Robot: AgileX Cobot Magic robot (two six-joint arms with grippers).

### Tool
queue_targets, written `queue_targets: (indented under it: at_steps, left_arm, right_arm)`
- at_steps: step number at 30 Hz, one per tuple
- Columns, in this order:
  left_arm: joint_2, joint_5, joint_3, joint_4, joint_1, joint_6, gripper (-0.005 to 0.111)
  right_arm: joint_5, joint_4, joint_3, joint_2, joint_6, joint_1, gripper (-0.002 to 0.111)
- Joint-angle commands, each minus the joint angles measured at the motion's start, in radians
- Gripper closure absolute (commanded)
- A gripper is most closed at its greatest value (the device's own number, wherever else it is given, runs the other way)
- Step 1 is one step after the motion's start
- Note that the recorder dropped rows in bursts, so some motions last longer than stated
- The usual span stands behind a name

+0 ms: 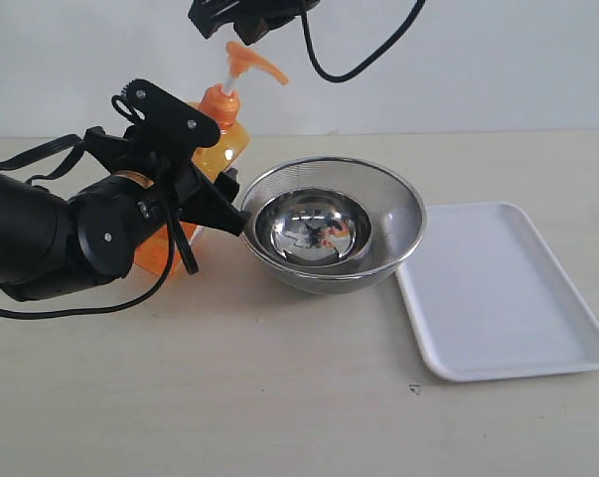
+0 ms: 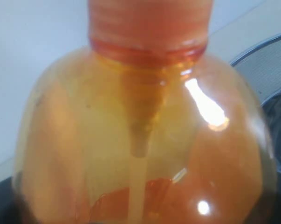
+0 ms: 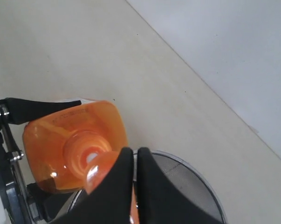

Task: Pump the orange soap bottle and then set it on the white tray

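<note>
The orange soap bottle (image 1: 227,144) is held tilted at the left of the table, its pump head (image 1: 251,62) raised on a white stem. My left gripper (image 1: 224,174) is shut on the bottle's body, one finger on each side; up close the translucent bottle (image 2: 140,140) fills the left wrist view. My right gripper (image 1: 243,34) hangs just over the pump head, jaws shut with nothing between them. From above, the right gripper (image 3: 134,153) partly covers the pump head (image 3: 99,173); I cannot tell whether they touch. The white tray (image 1: 498,288) lies flat at the right.
A steel mesh strainer (image 1: 408,204) with a shiny steel bowl (image 1: 314,229) inside stands between the bottle and the tray, close against both. A black cable (image 1: 364,60) hangs from the right arm above the strainer.
</note>
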Motion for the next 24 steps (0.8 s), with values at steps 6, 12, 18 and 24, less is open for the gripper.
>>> queue_targets:
  at_steps: [6,12,18,24]
  left_arm:
    - [0.003,0.066,0.009,-0.014,-0.006,-0.029,0.102]
    - [0.003,0.066,0.009,-0.014,-0.006,-0.029,0.102]
    - [0.003,0.066,0.009,-0.014,-0.006,-0.029,0.102]
    - [0.003,0.064,0.009,-0.014,-0.006,-0.029,0.102]
  right_arm:
    - [0.036,0.012,0.001,0.029,-0.002,-0.001,0.108]
    - [0.051,0.037,0.001,0.032,-0.002,-0.001,0.108]
    - [0.095,0.063,0.001,0.032,-0.002,0.001,0.108]
    - [0.123,0.063,0.001,0.032,-0.002,0.001,0.108]
